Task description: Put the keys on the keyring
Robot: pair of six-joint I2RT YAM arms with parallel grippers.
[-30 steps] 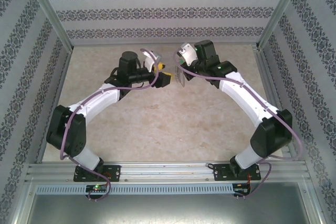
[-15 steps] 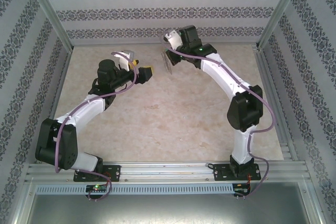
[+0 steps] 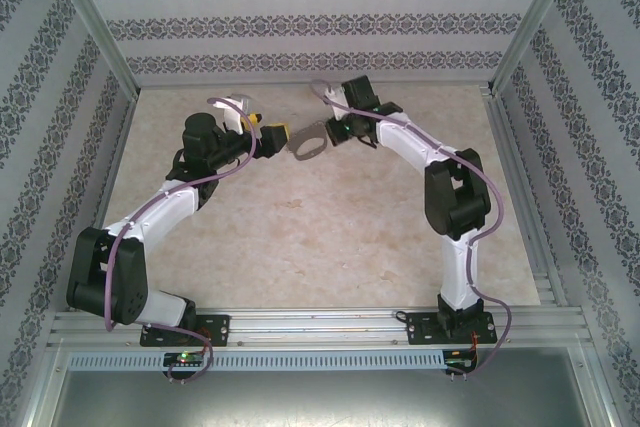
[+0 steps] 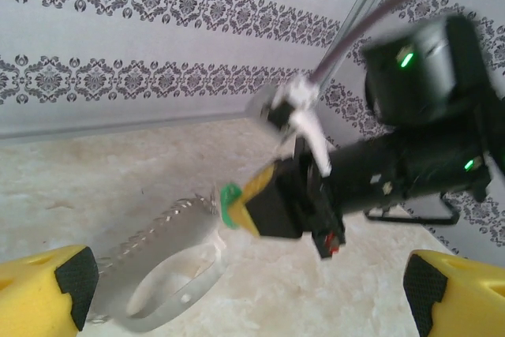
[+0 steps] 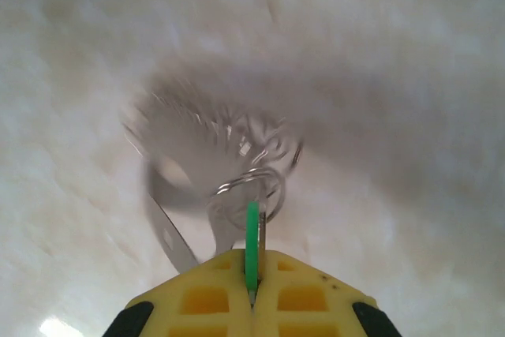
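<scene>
The two arms meet tip to tip near the middle of the worktop's [image 3: 300, 247] far edge. The right jaws are clenched on the key [image 5: 252, 241]. In the right wrist view its green head stands edge-on, a thin strip squeezed between the yellow pads [image 5: 331, 293]. Its long axis runs straight out of the jaws, away from the wrist and down towards the worktop. A sliver of grey metal lies against the green strip, but the blade itself cannot be made out. In the left wrist view the same green head [image 4: 230, 204] juts from the tip of the right jaws and points towards the left arm [image 3: 170, 202].

A small wire ring [image 5: 251, 193] sits at the head's outer end. The keyring [image 3: 308, 140] trails from it as a short chain [image 4: 154, 234] and then a flat grey oblong loop [image 4: 170, 297]. From above, the loop lies between the two arms, its long axis roughly along the far edge and tilted a little. It is smeared in the right wrist view. Whether it rests on the worktop or hangs just clear cannot be told.

The left jaws are released and spread wide with nothing between them. The loop lies ahead of the left pads [image 4: 47, 286], and the chain's end comes close to one of them.
</scene>
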